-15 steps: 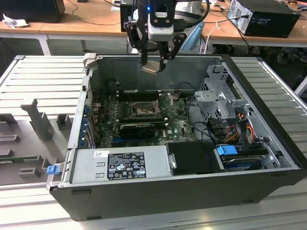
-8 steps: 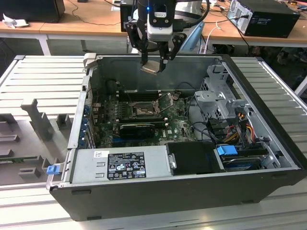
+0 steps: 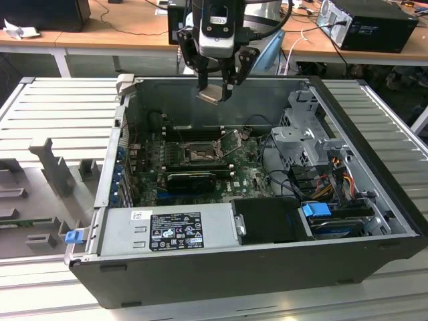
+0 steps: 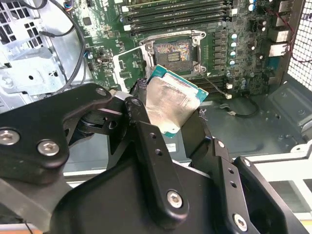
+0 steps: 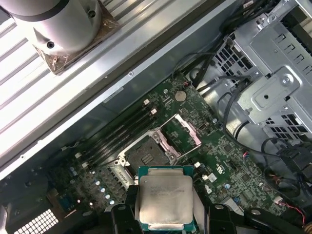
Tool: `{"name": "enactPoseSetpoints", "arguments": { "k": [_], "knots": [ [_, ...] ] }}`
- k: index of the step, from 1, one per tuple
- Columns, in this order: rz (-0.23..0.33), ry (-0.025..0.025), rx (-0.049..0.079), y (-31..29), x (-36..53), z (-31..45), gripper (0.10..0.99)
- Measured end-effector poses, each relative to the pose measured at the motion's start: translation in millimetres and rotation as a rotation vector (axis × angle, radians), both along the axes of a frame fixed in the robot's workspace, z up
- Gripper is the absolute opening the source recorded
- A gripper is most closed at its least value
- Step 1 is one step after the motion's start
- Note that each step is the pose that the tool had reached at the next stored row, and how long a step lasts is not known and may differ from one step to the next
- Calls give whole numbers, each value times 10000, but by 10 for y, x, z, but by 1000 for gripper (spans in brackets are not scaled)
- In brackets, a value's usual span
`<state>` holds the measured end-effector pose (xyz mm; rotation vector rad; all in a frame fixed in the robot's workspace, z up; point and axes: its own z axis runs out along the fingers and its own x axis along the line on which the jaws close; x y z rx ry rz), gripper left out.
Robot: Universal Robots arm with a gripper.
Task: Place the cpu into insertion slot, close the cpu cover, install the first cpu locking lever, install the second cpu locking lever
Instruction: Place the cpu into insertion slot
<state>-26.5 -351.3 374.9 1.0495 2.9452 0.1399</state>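
Observation:
The cpu (image 3: 212, 95), a flat square chip with a silvery top and green edges, hangs tilted above the open computer case, and my gripper (image 3: 215, 87) is shut on it. In both wrist views the black fingers (image 5: 123, 214) press on two opposite sides of the cpu (image 5: 163, 197) (image 4: 170, 105). Below it on the green motherboard, the insertion slot (image 5: 146, 156) (image 4: 173, 51) (image 3: 200, 154) lies bare. The cpu cover (image 5: 184, 130) (image 4: 129, 66) stands swung up beside the slot. A thin locking lever (image 4: 214, 85) sticks out from the socket frame.
Memory sticks (image 4: 175, 14) lie along one side of the socket, and a long black card (image 3: 190, 179) lies on the other. A power supply (image 3: 167, 231) fills the case's front, with a metal drive cage (image 3: 304, 140) and cables on the exterior view's right.

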Motion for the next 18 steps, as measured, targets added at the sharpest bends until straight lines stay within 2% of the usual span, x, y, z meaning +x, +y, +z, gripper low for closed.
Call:
{"name": "enactPoseSetpoints", "arguments": {
  "k": [18],
  "knots": [
    [-1239,0,0,0,0,0,529]
  ]
}}
